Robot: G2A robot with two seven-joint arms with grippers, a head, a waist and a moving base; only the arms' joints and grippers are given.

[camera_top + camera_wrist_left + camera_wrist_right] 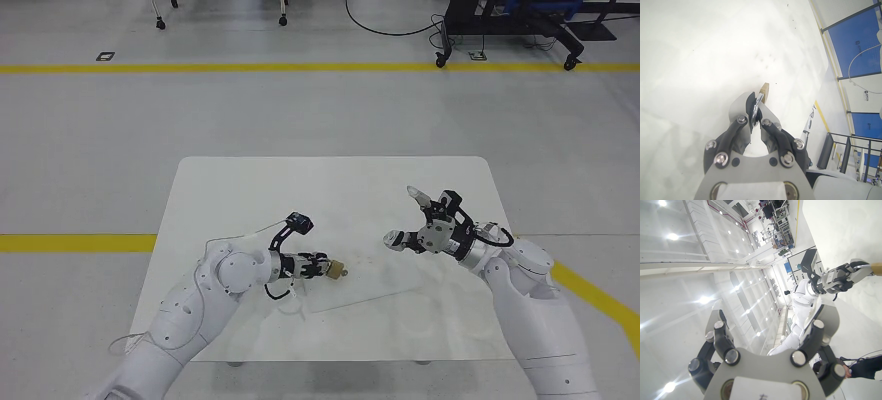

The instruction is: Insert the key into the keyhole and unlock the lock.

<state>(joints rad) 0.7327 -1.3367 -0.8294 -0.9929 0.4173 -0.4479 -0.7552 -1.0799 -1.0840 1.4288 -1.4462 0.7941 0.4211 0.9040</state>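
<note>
A small brass padlock [337, 268] with a silver shackle hangs just above the white table [250, 190], near its middle. My left gripper [318, 268] is shut on the shackle, and the brass body [765, 90] sticks out past the fingertips. In the right wrist view the same left gripper [861, 266] holds the padlock [877, 268] level. My right gripper [405, 218] hovers to the right of the padlock, a short gap away. It is open with nothing between its fingers [721, 317], and its jaws are tilted upward.
A thin clear sheet [375, 293] lies flat on the table in front of the padlock. The table's far half is bare white surface. Beyond its edges is grey floor with yellow lines [70, 242].
</note>
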